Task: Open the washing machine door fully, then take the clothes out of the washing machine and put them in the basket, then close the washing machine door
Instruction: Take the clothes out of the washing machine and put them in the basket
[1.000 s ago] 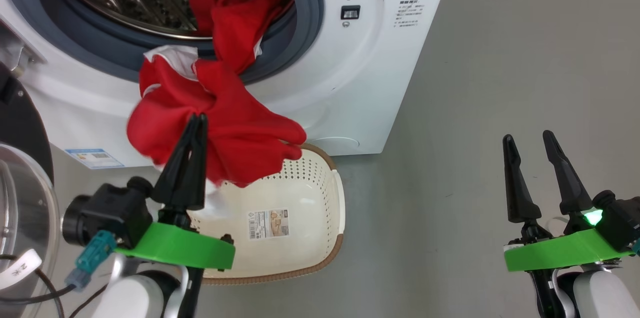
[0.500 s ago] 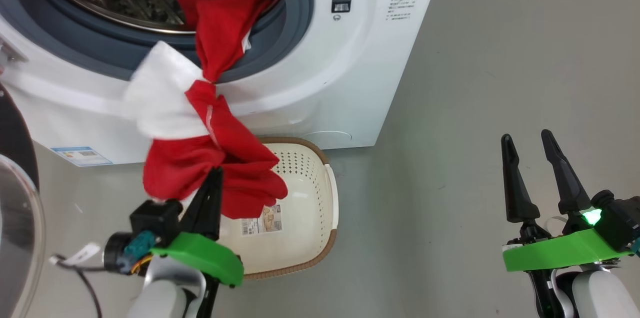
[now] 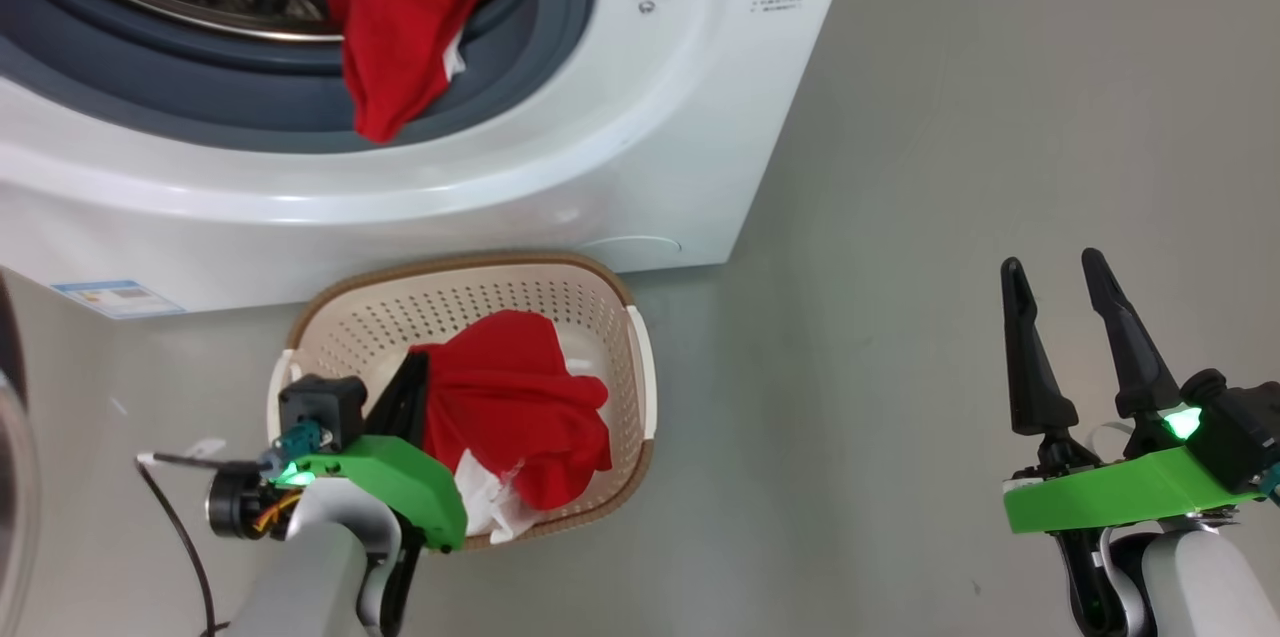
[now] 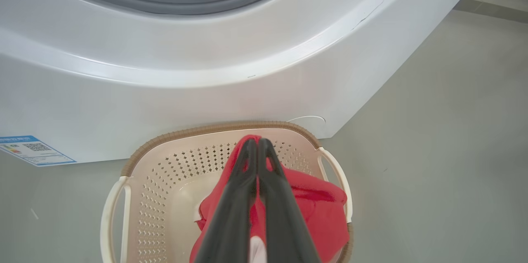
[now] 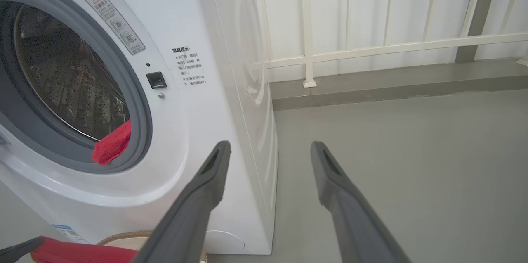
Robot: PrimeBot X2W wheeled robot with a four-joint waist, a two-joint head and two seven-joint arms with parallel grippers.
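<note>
The white washing machine (image 3: 620,167) stands with its opening uncovered; one piece of the red clothes (image 3: 390,27) hangs over the grey gasket, also seen as clothes (image 5: 113,145) at the drum's lip. A sliver of the washing machine door (image 3: 10,497) shows at the far left. The cream basket (image 3: 450,269) sits on the floor in front of the washer. My left gripper (image 3: 415,365) is down inside it, shut on a red and white bundle of clothes (image 3: 520,412). In the left wrist view the left gripper (image 4: 255,143) has fabric (image 4: 317,201) spread around it. My right gripper (image 3: 1050,265) hovers open and empty at the right.
Grey floor (image 3: 950,167) stretches to the right of the washer and basket. A white railing and a low kerb (image 5: 371,44) run behind the machine. A blue label (image 4: 29,149) marks the washer's lower front. A black cable (image 3: 185,537) trails by my left wrist.
My left gripper came down from in front of the washer into the basket, pulling its red bundle free of the piece left in the drum. The head camera tilted. The right gripper stayed open.
</note>
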